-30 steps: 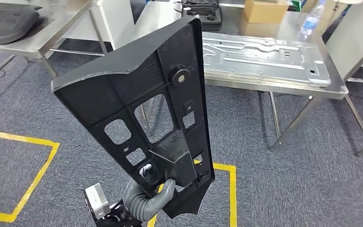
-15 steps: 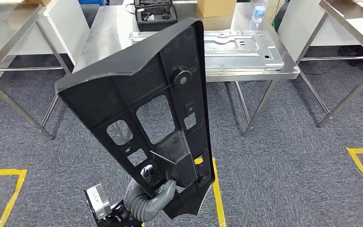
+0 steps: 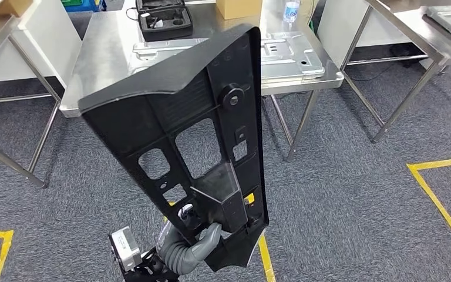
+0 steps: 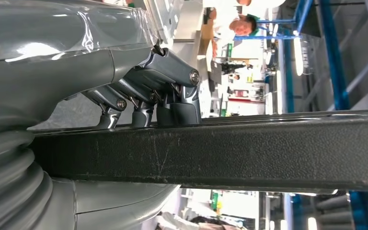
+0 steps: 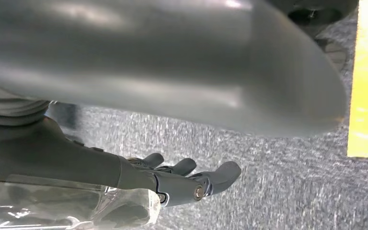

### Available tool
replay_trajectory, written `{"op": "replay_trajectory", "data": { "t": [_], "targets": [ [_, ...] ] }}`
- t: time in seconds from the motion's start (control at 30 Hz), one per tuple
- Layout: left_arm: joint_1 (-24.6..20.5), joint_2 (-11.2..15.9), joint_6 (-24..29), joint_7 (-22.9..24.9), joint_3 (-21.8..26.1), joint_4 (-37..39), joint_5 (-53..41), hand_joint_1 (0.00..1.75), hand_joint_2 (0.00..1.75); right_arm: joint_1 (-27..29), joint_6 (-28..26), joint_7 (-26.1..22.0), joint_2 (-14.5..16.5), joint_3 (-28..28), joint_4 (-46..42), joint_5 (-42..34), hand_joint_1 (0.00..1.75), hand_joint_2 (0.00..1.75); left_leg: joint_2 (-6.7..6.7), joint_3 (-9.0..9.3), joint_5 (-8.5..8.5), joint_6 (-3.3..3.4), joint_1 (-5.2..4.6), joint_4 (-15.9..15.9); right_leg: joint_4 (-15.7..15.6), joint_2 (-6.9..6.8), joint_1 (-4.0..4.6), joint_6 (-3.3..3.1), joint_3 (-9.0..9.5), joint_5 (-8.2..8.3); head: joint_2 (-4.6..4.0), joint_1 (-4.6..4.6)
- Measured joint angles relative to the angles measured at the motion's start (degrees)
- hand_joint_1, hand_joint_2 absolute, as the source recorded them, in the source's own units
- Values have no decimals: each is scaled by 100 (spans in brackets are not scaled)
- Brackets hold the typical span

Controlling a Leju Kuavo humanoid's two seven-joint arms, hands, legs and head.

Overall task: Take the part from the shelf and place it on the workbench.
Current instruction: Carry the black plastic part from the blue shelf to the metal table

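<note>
A large black plastic part (image 3: 205, 141) with ribs and several cut-outs stands upright in front of me, tall and tilted a little. My left hand (image 3: 191, 247) grips it at its lower end, thumb wrapped round the bottom edge. In the left wrist view the dark fingers (image 4: 165, 98) clamp over the part's black edge (image 4: 249, 151). Behind the part stands the steel workbench (image 3: 103, 64). My right hand (image 5: 182, 179) hangs over the grey carpet, fingers loosely extended and holding nothing.
On the workbench lie a silver metal plate (image 3: 290, 50), a black case (image 3: 163, 19), a cardboard box (image 3: 238, 7) and a water bottle (image 3: 291, 10). More steel tables stand at right (image 3: 423, 35) and left (image 3: 0, 35). Yellow floor tape (image 3: 440, 200) marks the carpet.
The whole picture has shifted: the workbench has slid from the right toward the middle and left of the view, so the camera has turned. The part stays in my left hand.
</note>
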Motion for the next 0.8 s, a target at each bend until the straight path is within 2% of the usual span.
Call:
{"op": "replay_trajectory", "data": {
  "t": [0.07,0.1,0.13,0.2,0.23,0.27,0.3,0.37,0.4,0.43,0.47,0.53,0.6,0.63,0.7,0.73,0.77,0.8],
  "targets": [
    [-1,0,9,10,2,0,-3,175,175,4,0,-2,4,1,1,4,0,0,-29,-31,-67,-66,27,67,-21,13,-15,-72,5,15,-1,1],
    [-2,1,14,13,3,0,-5,175,175,1,0,-3,7,2,1,6,0,0,-63,-111,-181,-96,39,241,-33,19,-27,-111,8,26,0,-1],
    [0,2,20,15,3,0,-8,175,175,-5,0,-4,10,2,1,9,0,0,-104,-252,-350,-121,49,545,-39,27,-36,-141,8,33,0,-3],
    [13,9,37,22,3,0,-11,175,175,-11,0,-7,19,2,1,16,0,0,-152,-655,-717,-154,52,1400,-37,52,-31,-171,2,33,1,-6],
    [21,15,47,27,3,0,-11,175,175,-9,0,-7,24,2,2,20,0,0,-160,-809,-799,-164,53,1708,-36,69,-31,-173,2,32,1,-6],
    [27,21,56,32,3,0,-12,175,175,-7,0,-7,28,3,2,25,0,0,-161,-870,-771,-170,56,1806,-35,88,-31,-172,6,32,1,-6],
    [30,25,61,35,4,0,-15,175,175,-7,0,-8,31,5,1,31,0,0,-162,-810,-631,-169,61,1647,-33,111,-34,-171,13,31,1,-6],
    [27,28,65,39,5,0,-29,175,175,-11,1,-9,40,9,0,47,0,0,-183,-448,-221,-157,73,828,-28,155,-32,-155,30,25,1,-6],
    [25,28,65,39,6,0,-36,175,175,-14,1,-9,45,12,-1,62,0,0,-203,-282,-71,-138,72,444,-20,176,-21,-138,29,21,1,-5],
    [24,30,65,40,8,0,-41,175,175,-16,2,-8,49,18,-1,78,0,0,-223,-176,13,-117,70,188,-16,190,-10,-114,23,20,1,-2],
    [24,33,65,41,11,0,-41,175,175,-15,2,-7,51,27,-1,92,0,0,-241,-137,35,-86,57,73,-17,199,-2,-87,16,24,1,1],
    [20,42,65,43,23,0,-39,175,175,-12,2,-4,56,49,-1,113,0,0,-245,-134,60,-7,41,49,-26,201,-16,-25,8,29,1,5],
    [11,46,64,48,50,0,-36,175,175,-12,4,-3,64,68,-1,139,0,0,-250,-116,97,77,50,27,153,170,-36,31,-63,-115,0,15],
    [7,46,63,51,66,0,-34,175,175,-13,5,-3,68,78,-1,151,0,0,-253,-107,113,108,62,18,421,155,-40,50,-176,-283,0,25],
    [6,48,60,56,92,0,-33,175,175,-13,11,2,78,92,-1,163,0,0,-268,-113,121,131,58,21,1205,140,-42,72,-518,-668,1,42],
    [9,49,57,58,98,0,-33,175,175,-11,15,9,80,96,-1,166,0,0,-286,-115,122,132,56,22,1538,140,-43,79,-669,-776,1,44],
    [11,50,53,60,101,0,-33,175,175,-9,18,15,81,98,-1,169,0,0,-314,-115,122,132,54,23,1671,140,-45,82,-731,-772,1,45],
    [11,50,50,61,102,0,-32,175,175,-8,20,21,83,99,-1,172,0,0,-351,-111,121,131,54,24,1578,141,-47,79,-682,-666,1,45]
  ]
}}
